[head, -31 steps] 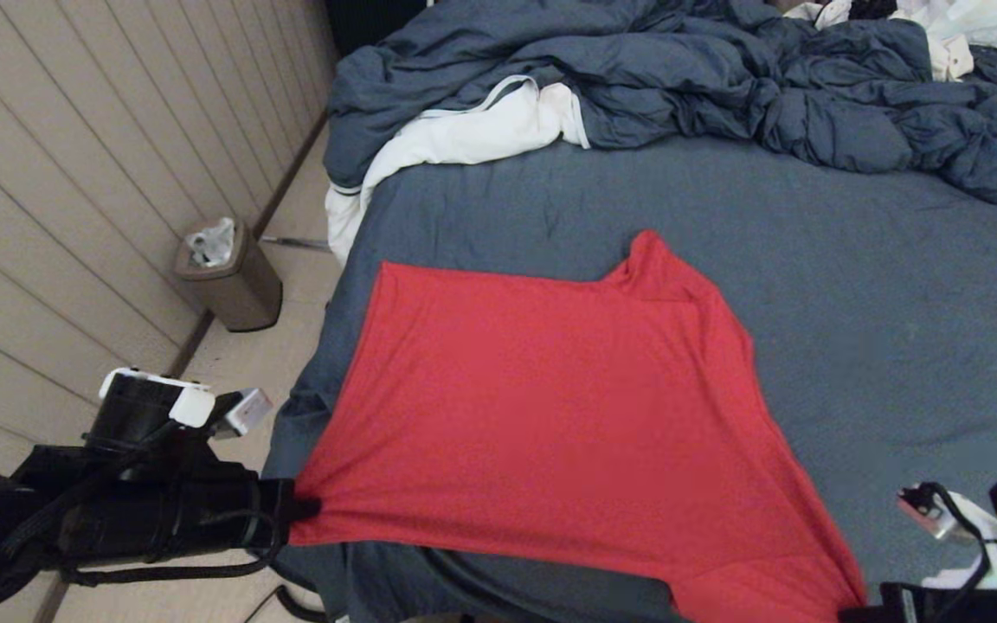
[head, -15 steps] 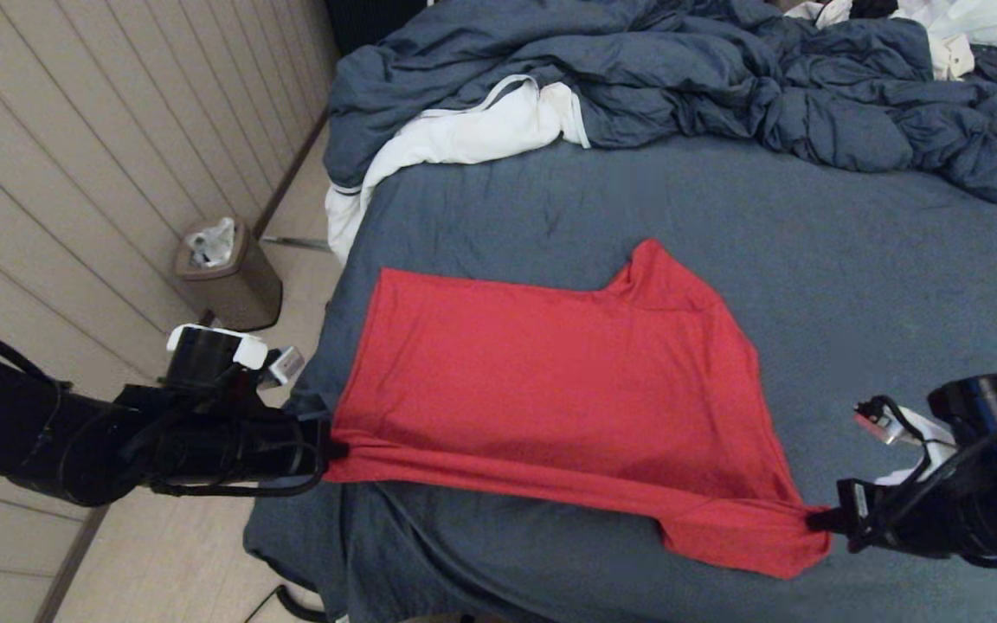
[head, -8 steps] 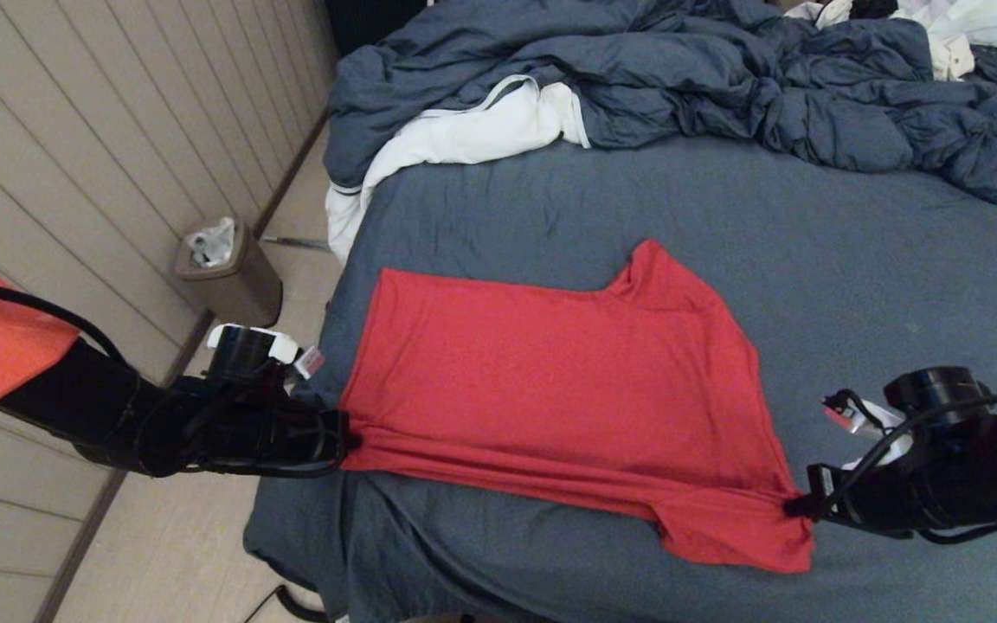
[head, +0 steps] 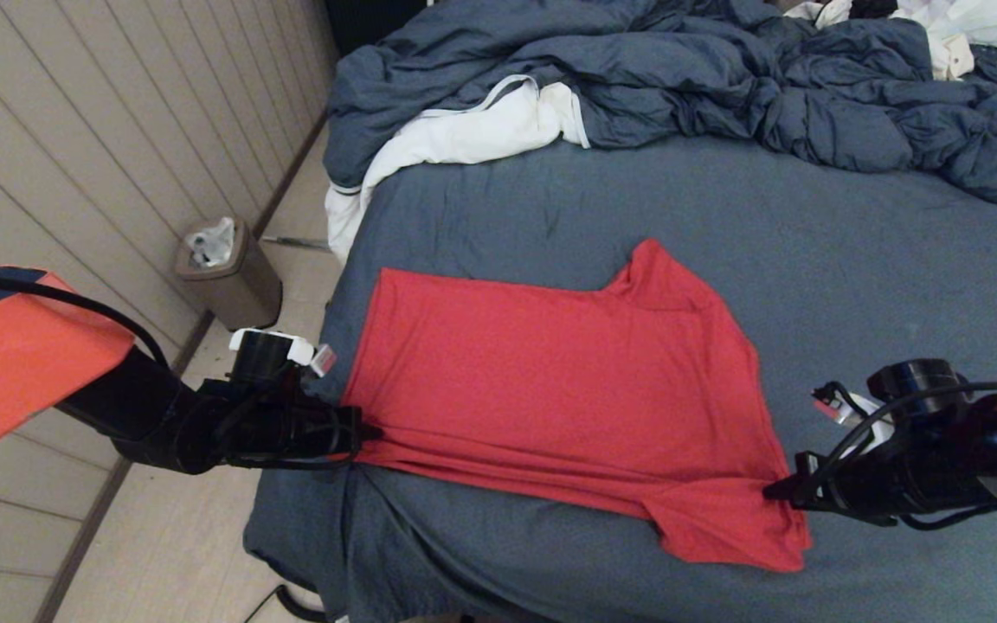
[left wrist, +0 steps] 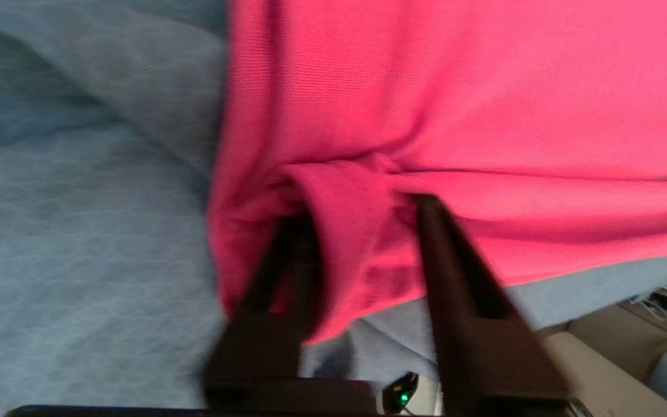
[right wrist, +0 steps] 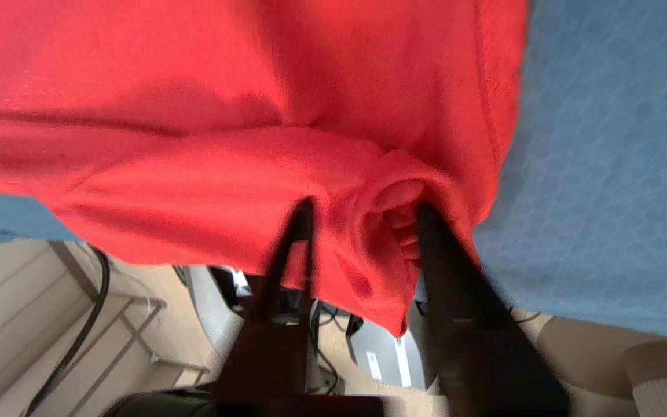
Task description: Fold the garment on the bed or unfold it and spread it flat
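The red garment [head: 550, 389] lies mostly flat on the bed [head: 853, 277], with its near edge bunched into a long ridge and one sleeve [head: 732, 528] spread toward me. My left gripper [head: 364, 430] is at the near left corner of the garment. Its fingers are apart, and a loose roll of red cloth [left wrist: 356, 231] lies between them, around the left gripper [left wrist: 362, 205]. My right gripper [head: 771, 493] is at the near right corner by the sleeve. It is open too, with a curl of the red cloth [right wrist: 391, 202] between its fingers at the right gripper [right wrist: 365, 208].
A bulky slate-blue duvet [head: 723, 78] is heaped across the far side of the bed, with a white cloth with dark trim [head: 464, 138] at its left end. A small bin [head: 230, 272] stands on the floor by the panelled wall. The bed's left edge runs just beside the left gripper.
Both arms have moved down and away from the bed's near edge and farther over the mattress, carrying the garment's near corners with them. The garment now lies wholly on the bed, its near edge slack and ridged.
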